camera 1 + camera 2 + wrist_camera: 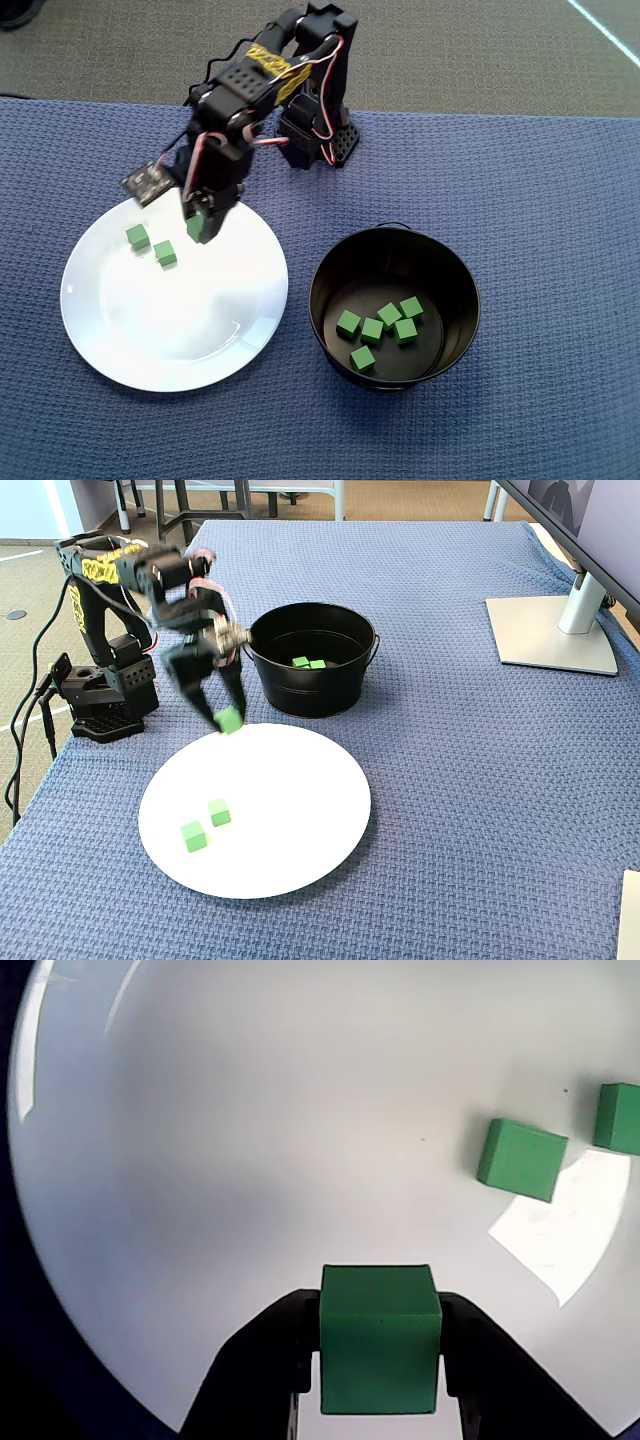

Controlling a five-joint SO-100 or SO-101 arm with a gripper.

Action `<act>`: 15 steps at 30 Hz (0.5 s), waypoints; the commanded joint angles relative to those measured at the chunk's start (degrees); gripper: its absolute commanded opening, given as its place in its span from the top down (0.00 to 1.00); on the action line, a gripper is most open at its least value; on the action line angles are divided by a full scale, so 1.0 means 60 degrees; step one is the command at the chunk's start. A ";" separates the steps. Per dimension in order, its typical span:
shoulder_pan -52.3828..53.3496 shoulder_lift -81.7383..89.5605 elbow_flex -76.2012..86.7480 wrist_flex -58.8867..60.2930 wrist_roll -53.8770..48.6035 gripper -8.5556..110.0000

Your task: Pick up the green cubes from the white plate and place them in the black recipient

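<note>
Gripper (pixel 378 1360): clamped on one green cube (pixel 379 1350), held above white plate (pixel 150 330) | Target: black pot (pixel 330 265) lies to your right in the overhead view, beside the plate | Two cubes (pixel 138 237) remain on it.

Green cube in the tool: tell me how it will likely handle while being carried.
The held green cube probably stays rigid: its edges look straight between the tool fingers. Flat faces suggest it won't roll when dropped. It seems light, being tiny beside the white plate.
</note>
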 commanded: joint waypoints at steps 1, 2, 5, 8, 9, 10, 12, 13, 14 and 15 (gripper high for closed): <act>-0.1040 0.1523 -0.0645 0.0059 0.2314 0.93; -0.1377 0.1758 -0.0630 0.0059 0.2871 0.93; -0.2432 0.2065 -0.0659 -0.0249 0.4497 0.93; -0.3384 0.1406 -0.1450 -0.0308 0.5845 0.93; -0.3765 0.1055 -0.1860 -0.0073 0.6138 0.93; -0.4160 0.0674 -0.2241 0.0146 0.6387 0.93; -0.4922 -0.0029 -0.2681 0.0249 0.6855 0.93; -0.5288 -0.0396 -0.2812 0.0234 0.7002 0.93; -0.5625 -0.0806 -0.2959 0.0234 0.7163 0.93; -0.5962 -0.1216 -0.3091 0.0205 0.7339 0.93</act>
